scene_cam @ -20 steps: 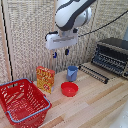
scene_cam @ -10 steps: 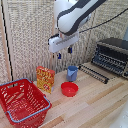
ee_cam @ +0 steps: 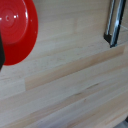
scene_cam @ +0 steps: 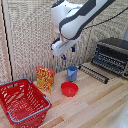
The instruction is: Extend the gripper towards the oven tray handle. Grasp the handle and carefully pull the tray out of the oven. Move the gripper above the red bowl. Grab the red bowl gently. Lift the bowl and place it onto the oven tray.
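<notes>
My gripper [scene_cam: 68,54] hangs in the air high above the table, open, with nothing between its dark fingers. The red bowl [scene_cam: 69,89] sits upright on the wooden table, below the gripper and nearer the camera. The wrist view shows the red bowl [ee_cam: 15,30] at one edge and the metal front bar of the tray [ee_cam: 115,22] at the other. The tray [scene_cam: 95,72] is drawn out of the black oven [scene_cam: 112,55] and lies in front of it, with nothing on it.
A blue cup [scene_cam: 72,73] stands just behind the bowl. An orange snack box [scene_cam: 45,79] stands to the exterior view's left of the cup. A large red mesh basket [scene_cam: 22,102] fills the near left. A wicker wall closes the back.
The hand has drifted slightly down and toward the exterior view's right. Bowl, cup and tray have not moved.
</notes>
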